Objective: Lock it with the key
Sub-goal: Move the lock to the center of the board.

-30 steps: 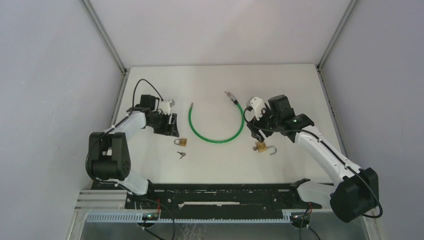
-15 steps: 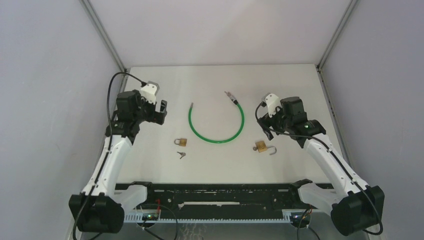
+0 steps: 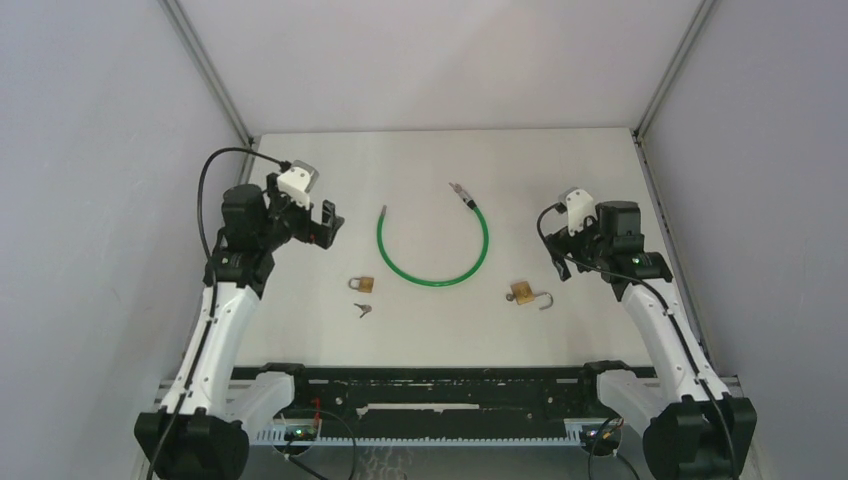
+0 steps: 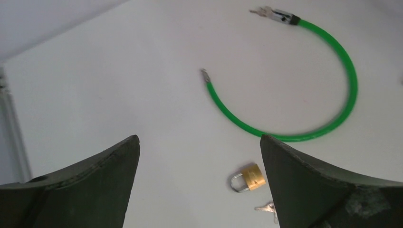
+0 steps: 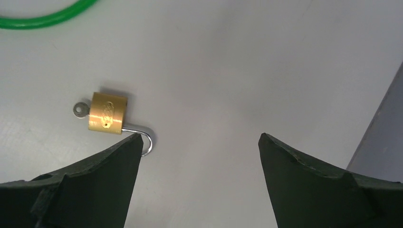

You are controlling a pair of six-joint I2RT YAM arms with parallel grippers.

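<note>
A small brass padlock point(image 3: 362, 284) with a closed shackle lies left of centre, also in the left wrist view point(image 4: 250, 176). A loose key point(image 3: 362, 309) lies just in front of it point(image 4: 268, 207). A second brass padlock point(image 3: 523, 293) with its shackle swung open and a key in it lies to the right point(image 5: 108, 114). A green cable lock point(image 3: 432, 258) curves between them point(image 4: 328, 90). My left gripper point(image 3: 327, 224) is open and empty, raised up and to the left of the closed padlock. My right gripper point(image 3: 558, 262) is open and empty, raised to the right of the open padlock.
The white table point(image 3: 440, 170) is walled by grey panels left and right. The right wall shows in the right wrist view point(image 5: 380, 128). The black rail point(image 3: 430, 390) with the arm bases runs along the near edge.
Both arms have pulled outward from the padlocks: the left gripper up and left, the right gripper to the right. Padlocks, key and cable have not moved.
</note>
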